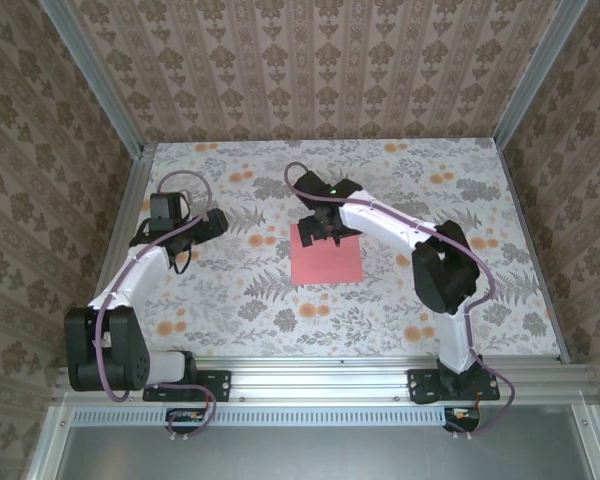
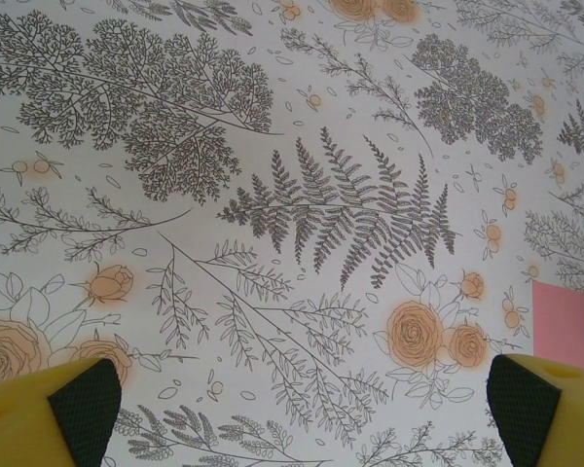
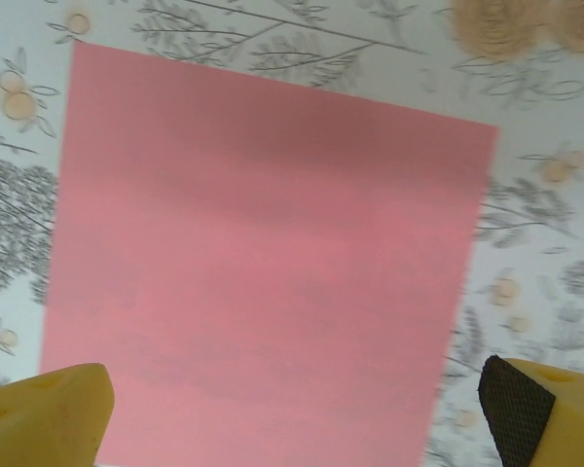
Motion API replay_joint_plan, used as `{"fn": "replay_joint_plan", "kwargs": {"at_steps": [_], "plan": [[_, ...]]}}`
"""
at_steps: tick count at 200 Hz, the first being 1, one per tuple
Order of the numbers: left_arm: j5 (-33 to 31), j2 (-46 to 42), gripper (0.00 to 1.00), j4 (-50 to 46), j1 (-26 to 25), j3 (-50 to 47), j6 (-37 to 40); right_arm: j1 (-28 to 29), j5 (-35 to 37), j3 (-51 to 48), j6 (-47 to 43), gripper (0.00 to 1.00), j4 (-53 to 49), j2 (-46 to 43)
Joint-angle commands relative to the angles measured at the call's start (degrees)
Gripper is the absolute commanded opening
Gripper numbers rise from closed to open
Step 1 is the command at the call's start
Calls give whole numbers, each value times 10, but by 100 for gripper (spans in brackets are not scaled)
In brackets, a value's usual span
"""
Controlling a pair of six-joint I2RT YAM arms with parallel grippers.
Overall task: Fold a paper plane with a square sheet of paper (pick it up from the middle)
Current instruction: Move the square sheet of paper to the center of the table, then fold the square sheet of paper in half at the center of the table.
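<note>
- Left hand (image 1: 213, 222): left of centre in the overhead view, above the bare flower-print surface (image 1: 230, 290). Released, yellow fingers (image 2: 78, 413) spread wide at the lower corners of its wrist view, nothing between them.
- Square sheet of paper (image 1: 327, 258): pink-red, flat, unfolded, at the centre of the surface. One edge shows at the right border of the left wrist view.
- Right hand (image 1: 323, 230): over the sheet's upper left part. Released, fingers wide apart, grasping nothing.
</note>
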Motion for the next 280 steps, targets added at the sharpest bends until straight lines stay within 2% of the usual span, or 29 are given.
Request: {"fn": "replay_joint_plan", "kwargs": {"at_steps": [1,90,135,169,204,239,280], "plan": [[13,1,100,-1,-4,3,-14,-5,-6,10,88,100,-2,43],[21,27,100,18,-15,-12,-21,-5,-50,34,102,100,-6,113],[21,34,100,19,-18,-10,-19,-6,-45,34,108,100,-16,130],[20,36,100,18,-19,-10,-19,-7,-40,5,113,100,-7,133],[20,37,100,16,-20,-11,-19,-8,-64,-22,117,100,8,138],[20,36,100,13,-22,-10,-20,-10,-82,-51,121,96,22,141],[20,36,100,12,-25,-10,-22,-11,-64,-63,118,91,22,141]]}}
